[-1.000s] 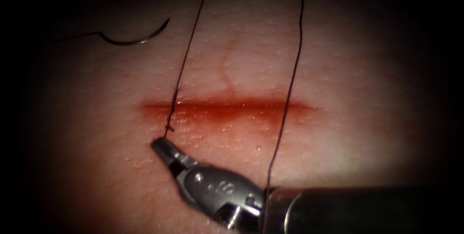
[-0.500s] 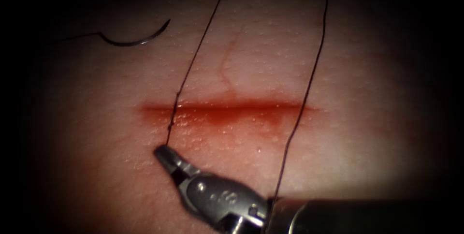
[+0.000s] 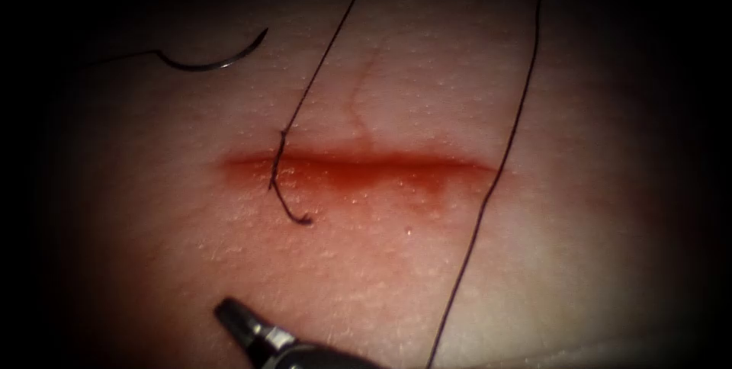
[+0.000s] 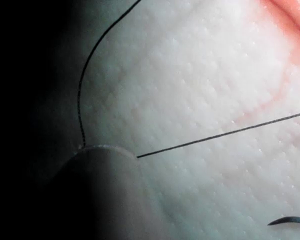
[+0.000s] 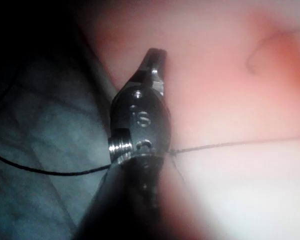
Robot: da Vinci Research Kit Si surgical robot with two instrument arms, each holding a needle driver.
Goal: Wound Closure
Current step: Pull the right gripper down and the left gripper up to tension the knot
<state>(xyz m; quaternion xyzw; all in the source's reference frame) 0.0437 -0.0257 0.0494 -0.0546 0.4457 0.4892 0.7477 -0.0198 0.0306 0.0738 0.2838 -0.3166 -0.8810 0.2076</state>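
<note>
Endoscope view, nearest first: my small grey metal pincer on the right arm (image 3: 232, 314) sits at the near edge, left of the middle. Its two jaws are pressed together and hold nothing. In the right wrist view my pincer (image 5: 156, 57) looks the same, tight together and empty, and a line of thread runs close by its joint.

A little farther off, the short curly end of the thin black thread (image 3: 293, 213) lies loose on the pale pink pork tissue (image 3: 595, 110). From there the thread goes up over the left part of the long red cut (image 3: 381, 165), through the wet red fluid (image 3: 358, 178). A second long line of thread (image 3: 488, 186) crosses the cut at its right end and comes down just right of my pincer.

Farthest away, on the far left, the curved grey steel needle (image 3: 210, 64) lies flat on top of the tissue, not poked in. Nothing holds it. The left wrist view shows its tip (image 4: 290, 220) too.

I think the short end could slip back through the cut if the long thread gets tugged, because nobody is holding it. The long line could also catch on my joint.
</note>
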